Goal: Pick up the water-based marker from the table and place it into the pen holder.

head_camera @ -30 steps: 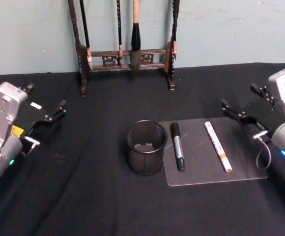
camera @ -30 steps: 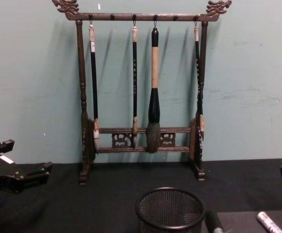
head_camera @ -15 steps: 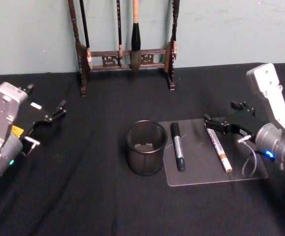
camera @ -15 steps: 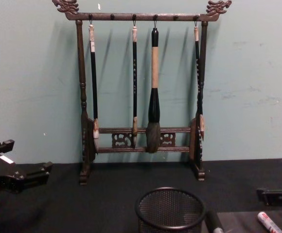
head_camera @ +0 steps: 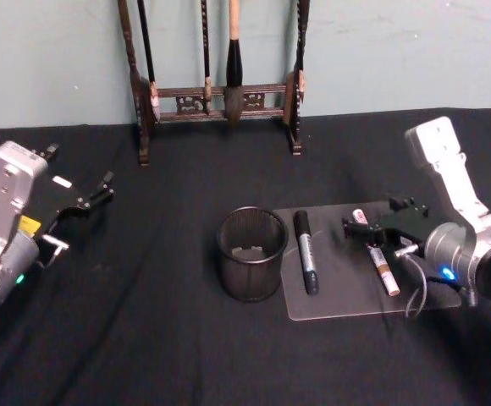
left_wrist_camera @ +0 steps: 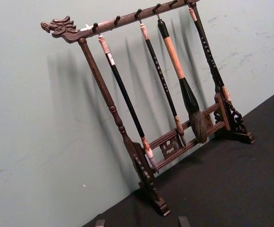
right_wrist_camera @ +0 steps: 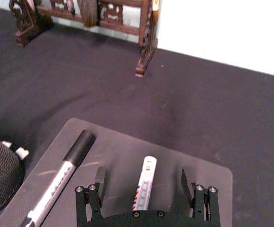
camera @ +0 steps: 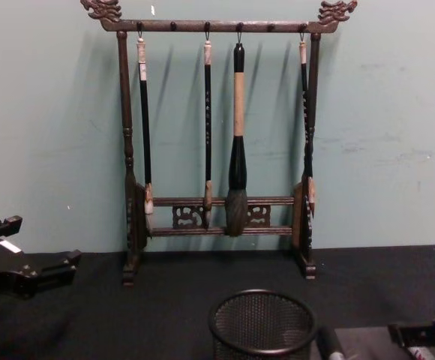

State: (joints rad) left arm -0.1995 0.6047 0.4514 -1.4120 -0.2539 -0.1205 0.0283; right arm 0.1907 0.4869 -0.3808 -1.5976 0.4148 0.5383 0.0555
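Over the smooth grey mat (head_camera: 339,292) on the matte black table (head_camera: 144,338), the right gripper (right_wrist_camera: 142,171) hovered empty, jaws spread wide astride the slim white plastic marker (right_wrist_camera: 144,189) with a brown end; the grasp looked imminent, calling for lowering and closing on the slick round barrel; the round black wire-mesh pen holder (head_camera: 250,275) stood beside the mat; the left gripper (camera: 46,243) sat parked left, spread and empty.

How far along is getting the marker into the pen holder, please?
Done: nothing placed yet. In hand: the right claw, open, straddles the white marker on the mat. Remaining: grip, lift, drop it into the pen holder. The left claw idles at left.
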